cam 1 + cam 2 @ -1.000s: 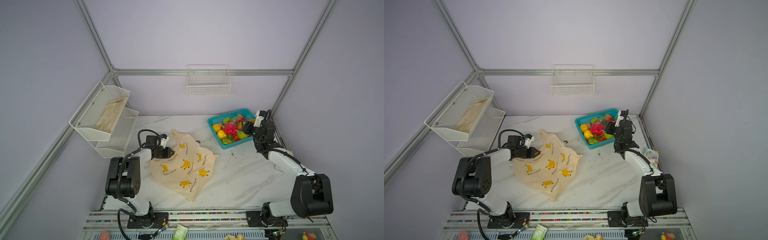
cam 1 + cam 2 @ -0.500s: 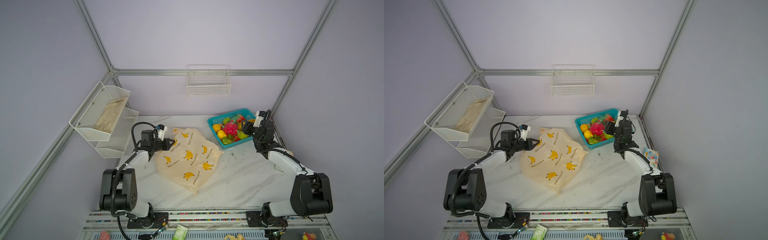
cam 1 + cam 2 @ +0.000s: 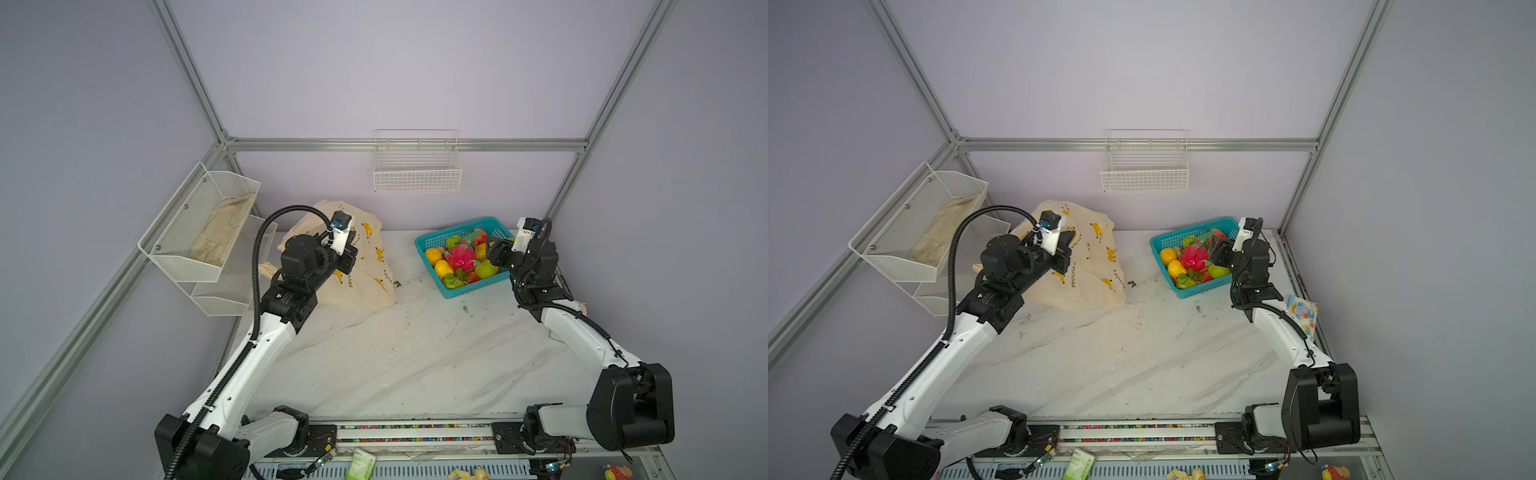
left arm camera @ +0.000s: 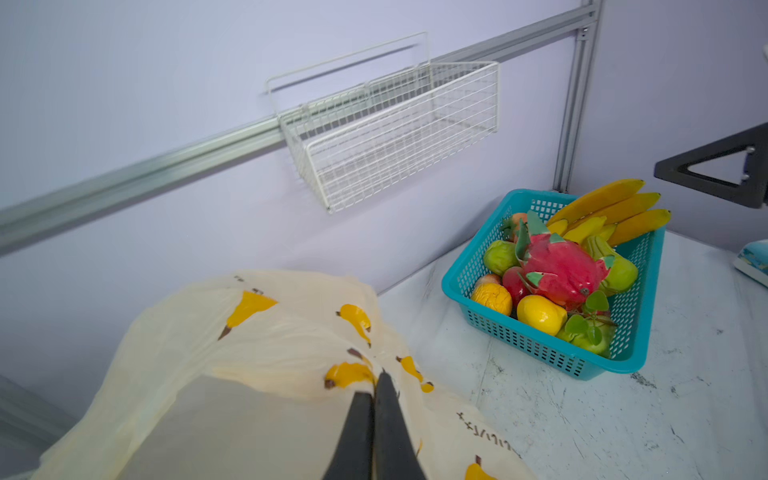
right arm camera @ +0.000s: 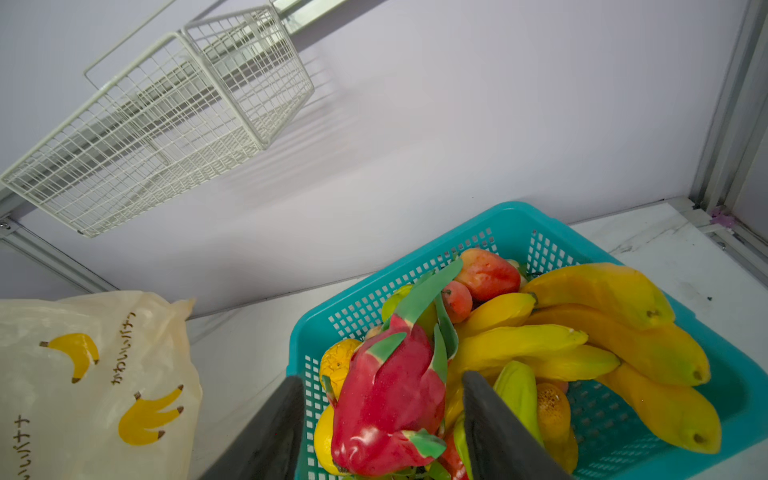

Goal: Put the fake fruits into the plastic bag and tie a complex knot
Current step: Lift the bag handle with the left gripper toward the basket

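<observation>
The plastic bag (image 3: 365, 266) stands at the back left of the table, its upper part raised toward the rear wall and its lower edge resting on the surface. The left gripper (image 4: 374, 392) is closed tight, with the bag's film pinched between its fingers. The fake fruits (image 3: 459, 257) all lie in the teal basket (image 3: 473, 288) at the back right, well apart from the bag: a pink dragon fruit (image 5: 390, 395) on top, with bananas, green pears and round yellow fruits around it. The right gripper (image 5: 382, 376) hangs over the basket with its jaws standing wide. The dragon fruit lies beneath them and no grip on it is visible.

Surface: a white marble-pattern table (image 3: 395, 365), scuffed with small dark marks, with one dark speck (image 3: 397, 284) just beside the bag. Room: plain lavender walls in an aluminium frame (image 3: 311, 143). A white wire basket (image 3: 417, 170) hangs on the rear rail, and a two-tier mesh shelf (image 3: 199, 224) on the left wall holds beige material in its upper tier.

Change from one second ago: the bag then lay flat at mid-left on the table. It has since been lifted and carried toward the rear wall, and the left arm has extended to match. The right arm and the basket are unchanged.
</observation>
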Robot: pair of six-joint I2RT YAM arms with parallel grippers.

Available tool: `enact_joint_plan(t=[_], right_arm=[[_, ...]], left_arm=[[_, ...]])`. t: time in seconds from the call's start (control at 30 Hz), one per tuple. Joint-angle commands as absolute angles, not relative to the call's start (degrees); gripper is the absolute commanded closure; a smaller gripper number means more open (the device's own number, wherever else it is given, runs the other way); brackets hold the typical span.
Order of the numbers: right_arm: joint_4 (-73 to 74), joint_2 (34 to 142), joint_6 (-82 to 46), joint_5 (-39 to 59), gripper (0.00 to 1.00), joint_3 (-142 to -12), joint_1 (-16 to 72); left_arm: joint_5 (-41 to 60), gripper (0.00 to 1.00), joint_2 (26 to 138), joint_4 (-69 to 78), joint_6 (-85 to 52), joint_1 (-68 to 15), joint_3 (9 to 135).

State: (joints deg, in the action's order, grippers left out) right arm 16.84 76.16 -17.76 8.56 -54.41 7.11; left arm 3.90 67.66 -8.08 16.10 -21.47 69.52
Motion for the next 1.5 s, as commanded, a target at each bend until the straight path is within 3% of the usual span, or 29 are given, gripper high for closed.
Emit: enact_joint_plan(t=[0.0,0.23,0.53,0.93,1.13,1.47], right_arm=[[15.39,74.81,-17.87,8.19,0.37,-55.99,7.45],[15.12,75.06,-17.54,8.00,0.37,-55.99,7.44],[17.48,74.45,-17.29,10.72,0.37,-53.83,7.47],[26.51,73.92,-13.22,23.96,0.37,-50.40,9.47],[31.27,71.20,-10.34,25.61,0.35,-45.30,12.53],[17.32,62.31,-11.60,21.18,0.28,-39.38,17.67]], left_arm=[[-2.81,1.00,70.57,-15.54,32.75,-27.10,76.11],[-15.31,1.00,77.44,-25.44,45.20,-37.93,75.29],[-14.79,1.00,80.38,-25.93,44.99,-45.25,70.32],[-23.06,1.00,78.76,-28.36,48.93,-45.07,71.02],[-21.19,1.00,78.99,-30.16,46.98,-42.52,72.51],[-14.50,1.00,84.04,-26.95,35.96,-37.20,72.60]])
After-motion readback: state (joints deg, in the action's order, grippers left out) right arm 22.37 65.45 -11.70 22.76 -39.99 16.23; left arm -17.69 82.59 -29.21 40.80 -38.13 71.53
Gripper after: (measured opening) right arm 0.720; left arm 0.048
